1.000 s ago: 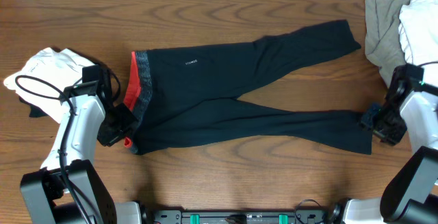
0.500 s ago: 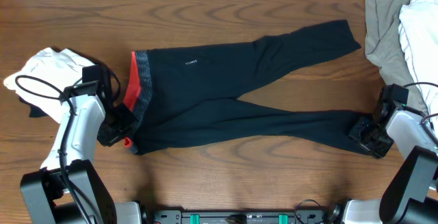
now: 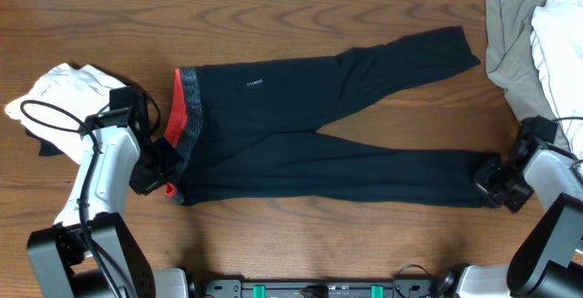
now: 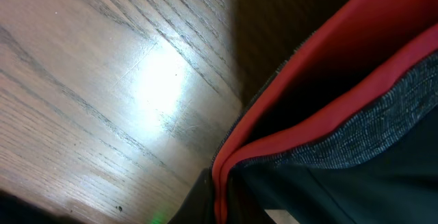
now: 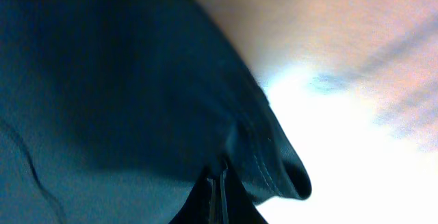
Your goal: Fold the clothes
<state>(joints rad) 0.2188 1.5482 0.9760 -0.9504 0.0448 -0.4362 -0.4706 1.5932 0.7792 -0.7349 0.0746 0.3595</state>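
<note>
Black pants (image 3: 301,143) lying flat across table (image 3: 273,243), legs pointing right. Left gripper (image 3: 160,174) pinching lower corner of waistband (image 4: 328,114). Right gripper (image 3: 490,179) clamping near-leg cuff (image 5: 270,159). Opposite ends being gripped, likely for tensioning fabric ahead of lengthwise fold.

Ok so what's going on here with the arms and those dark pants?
Two robot arms are setting up to fold the pants, which lie spread flat on the wooden table. The left arm has its jaws pinched on the lower corner of the red-lined waistband; the right arm has its jaws on the hem of the nearer leg. No fold is made yet.
</note>
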